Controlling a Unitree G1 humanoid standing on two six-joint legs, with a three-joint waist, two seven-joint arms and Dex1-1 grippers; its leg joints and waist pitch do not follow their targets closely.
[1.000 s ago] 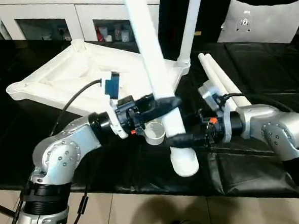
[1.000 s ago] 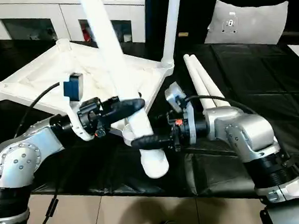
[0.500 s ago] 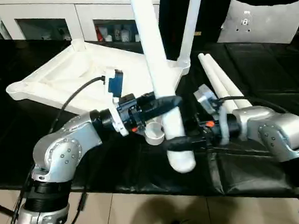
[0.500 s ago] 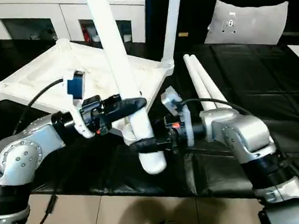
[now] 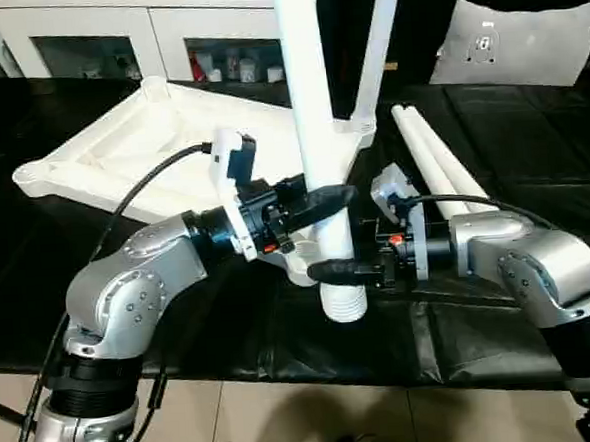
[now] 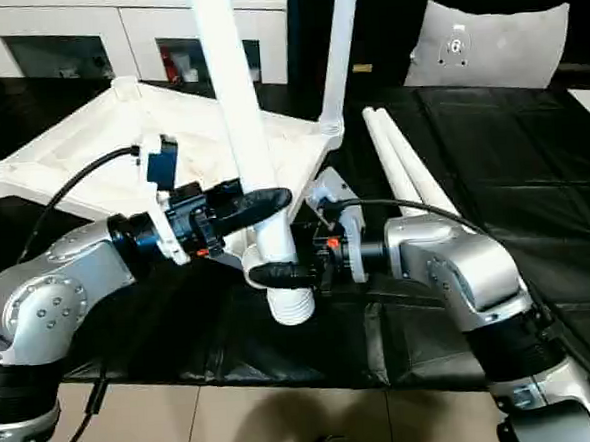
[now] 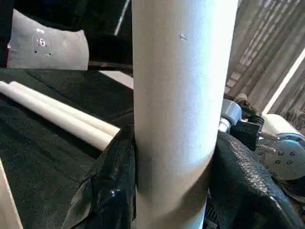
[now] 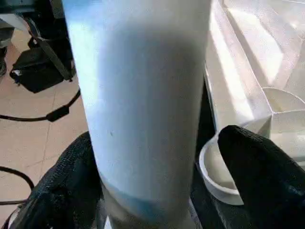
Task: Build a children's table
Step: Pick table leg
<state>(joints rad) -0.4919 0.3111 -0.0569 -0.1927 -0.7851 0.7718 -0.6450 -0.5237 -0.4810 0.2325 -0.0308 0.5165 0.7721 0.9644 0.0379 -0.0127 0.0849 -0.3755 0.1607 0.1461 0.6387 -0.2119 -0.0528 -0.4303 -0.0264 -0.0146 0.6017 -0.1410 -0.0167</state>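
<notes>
Upright leg [image 5: 317, 170] clamped between left fingers [image 7: 114, 191], right fingers [image 8: 257, 162] alongside.

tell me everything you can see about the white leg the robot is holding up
The held leg is a long, round, smooth white plastic tube, nearly upright, its top out of the picture. Its ribbed, threaded lower end hangs beside the tabletop's near corner socket, not yet inserted. The left end effector clamps it; the right end effector's fingers flank it lower down, one set apart from it.
</notes>
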